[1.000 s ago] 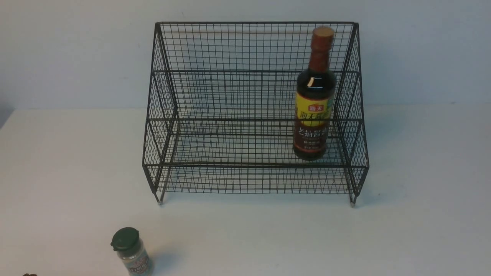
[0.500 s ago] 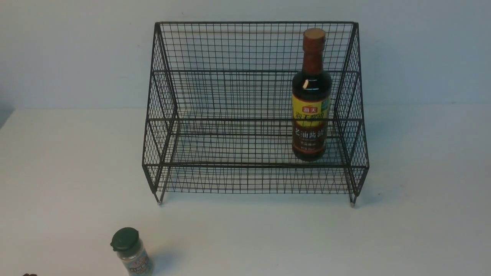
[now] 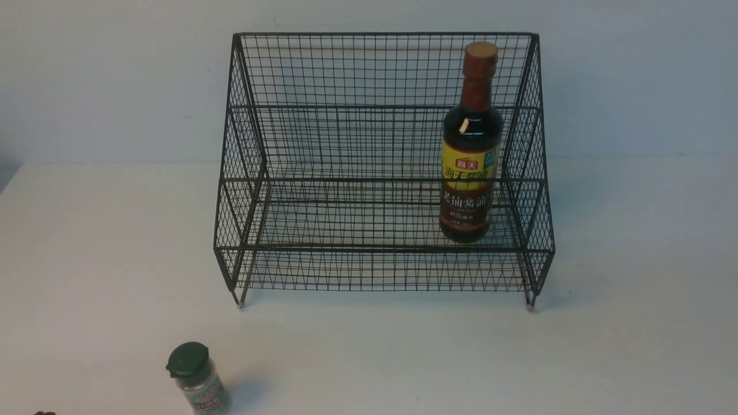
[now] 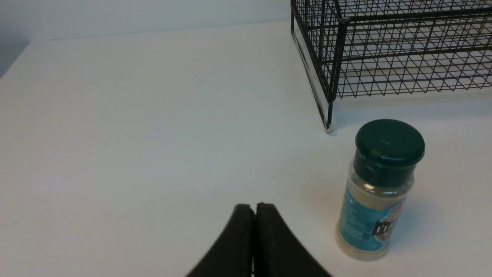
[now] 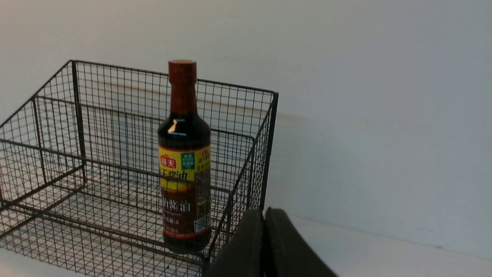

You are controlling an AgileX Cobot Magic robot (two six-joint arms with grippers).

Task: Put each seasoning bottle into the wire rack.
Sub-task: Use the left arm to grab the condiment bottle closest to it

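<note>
The black wire rack (image 3: 369, 144) stands at the back of the table. A tall dark soy-sauce bottle (image 3: 470, 167) with a brown cap stands upright inside it on the lower shelf, near the right side; the right wrist view shows the same bottle (image 5: 185, 161) in the rack (image 5: 77, 154). A small clear shaker jar (image 3: 199, 381) with a dark green lid stands on the table at the front left, outside the rack. My left gripper (image 4: 254, 206) is shut and empty, a little to one side of the jar (image 4: 378, 192). My right gripper (image 5: 264, 211) is shut and empty, outside the rack's right side.
The white table (image 3: 634, 317) runs back to a pale wall (image 3: 115, 80) behind the rack. The rack's front left foot (image 4: 328, 125) stands close to the jar. Neither arm shows in the front view.
The soy-sauce bottle in the rack has rocked: its cap swung left, then back right. The jar and my left gripper have stayed put; my right gripper has moved down.
</note>
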